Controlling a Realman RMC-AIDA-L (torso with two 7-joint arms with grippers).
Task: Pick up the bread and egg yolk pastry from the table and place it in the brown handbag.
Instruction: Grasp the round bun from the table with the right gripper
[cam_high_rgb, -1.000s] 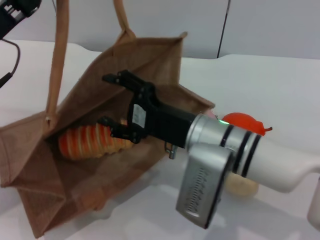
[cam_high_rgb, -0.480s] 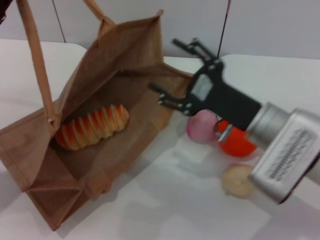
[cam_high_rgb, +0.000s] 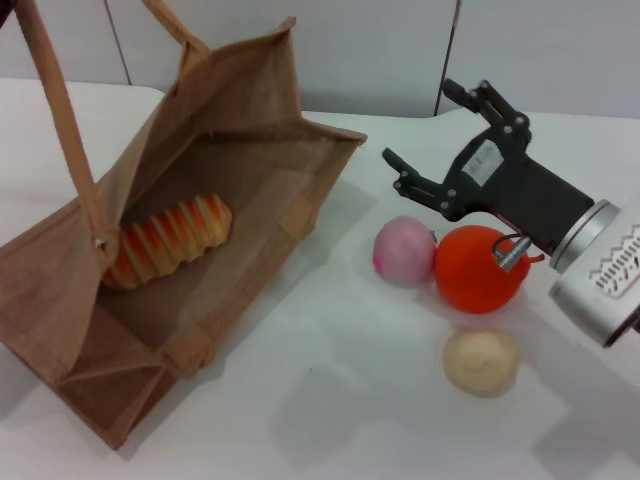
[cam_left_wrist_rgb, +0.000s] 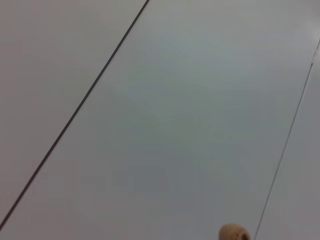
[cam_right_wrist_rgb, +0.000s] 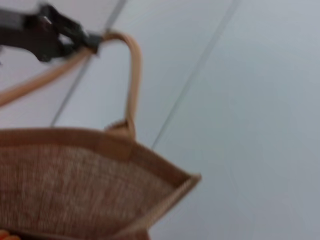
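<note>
The brown handbag (cam_high_rgb: 215, 235) lies tipped on its side on the white table (cam_high_rgb: 330, 400), its mouth gaping toward the fruit, one strap handle (cam_high_rgb: 60, 120) rising up out of the head view at the upper left. Inside the handbag, on its lower wall, rests the bread (cam_high_rgb: 165, 240), a ridged orange-and-cream loaf lying lengthwise; nothing else shows inside it.

Just outside the handbag's open mouth sit a pink peach (cam_high_rgb: 404, 250) and an orange fruit (cam_high_rgb: 478, 268), touching each other. The egg yolk pastry (cam_high_rgb: 481, 361) lies on the table near the orange fruit, on the side away from the handbag's back wall, apart from both fruits.

The right gripper (cam_high_rgb: 450, 140) hovers above the peach and orange fruit, its black fingers spread wide and holding nothing.

In the right wrist view the left gripper (cam_right_wrist_rgb: 75, 35) pinches the strap handle above the handbag's rim.
</note>
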